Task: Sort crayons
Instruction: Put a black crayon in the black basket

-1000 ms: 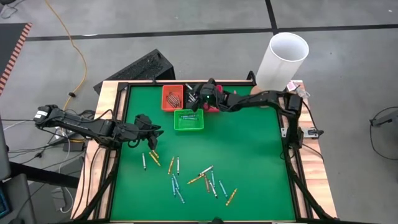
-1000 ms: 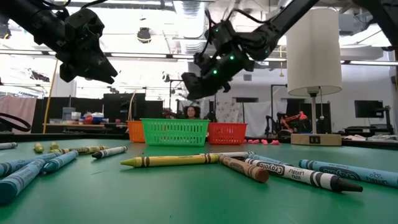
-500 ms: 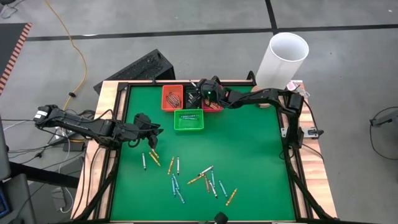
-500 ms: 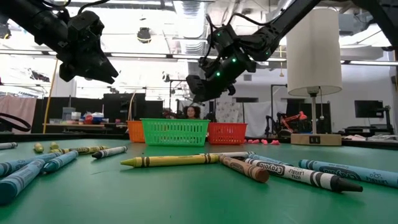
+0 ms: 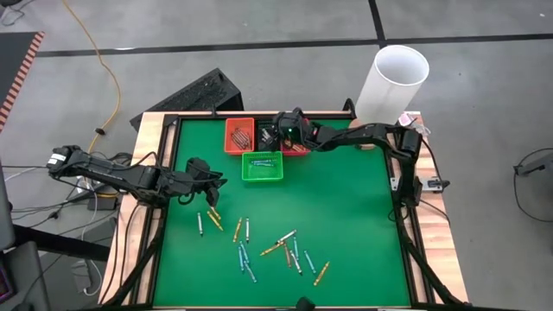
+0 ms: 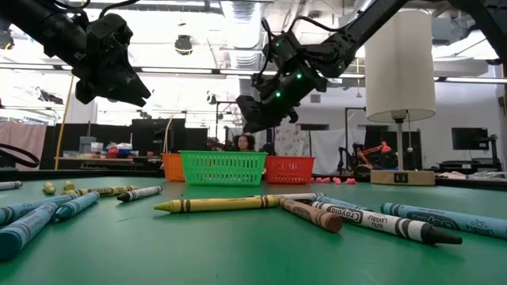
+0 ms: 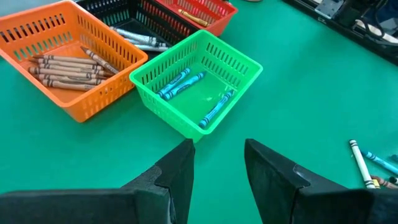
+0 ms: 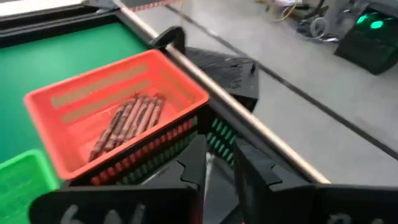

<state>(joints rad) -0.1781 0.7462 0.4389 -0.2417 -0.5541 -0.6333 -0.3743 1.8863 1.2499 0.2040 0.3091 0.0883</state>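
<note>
Landmark: green basket (image 5: pixel 262 167), mid-table toward the far edge.

Crayons (image 5: pixel 289 250): thin paper-wrapped sticks with pointed tips, yellow, blue, brown and a white one with black tip, scattered loose on the green mat on the near side of the green basket.

Blue crayons (image 7: pixel 180 83) lay in the green basket. Brown crayons (image 7: pixel 65 65) lay side by side in the orange basket (image 7: pixel 37 34), just beside it on the far-left. White/grey ones sat in a black basket (image 7: pixel 146 18) behind it.

Left gripper (image 7: pixel 216 163) hovered above the mat on the near-left of the green basket, fingers spread, nothing between them.

Right gripper (image 6: pixel 253 115) hung above the baskets behind the green one, fingers slightly parted; a pale stick showed in the gap, can't tell if gripped.
</note>
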